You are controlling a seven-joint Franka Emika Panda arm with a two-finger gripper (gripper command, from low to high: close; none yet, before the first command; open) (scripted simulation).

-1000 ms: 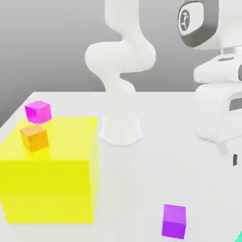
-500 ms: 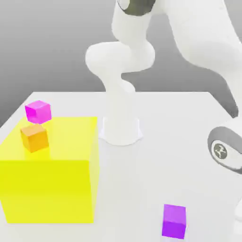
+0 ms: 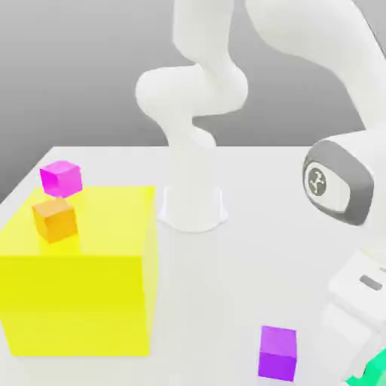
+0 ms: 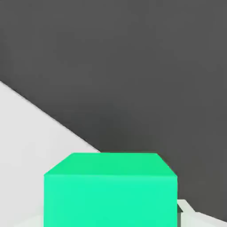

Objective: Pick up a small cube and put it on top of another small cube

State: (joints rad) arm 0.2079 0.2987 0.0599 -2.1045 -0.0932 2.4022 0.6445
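A small green cube (image 3: 375,369) is held off the table at the exterior view's lower right, and it is seen close up in the hand view (image 4: 111,190). My gripper (image 3: 363,363) has lifted it and is shut on the green cube. The white hand hides most of the cube in the exterior view. A small purple cube (image 3: 277,352) rests on the table just to the exterior view's left of the hand. A small orange cube (image 3: 54,219) lies on top of the large yellow block (image 3: 83,301). Behind it is a small magenta cube (image 3: 61,178).
The arm's white base (image 3: 192,207) stands at the middle back of the white table (image 3: 249,256). The big yellow block takes up the table's side on the exterior view's left. The table edge runs close to the green cube.
The arm has swung down to the green cube at the near corner and risen again, lifting the cube with it. The jaws went from open to shut. The other cubes have not moved.
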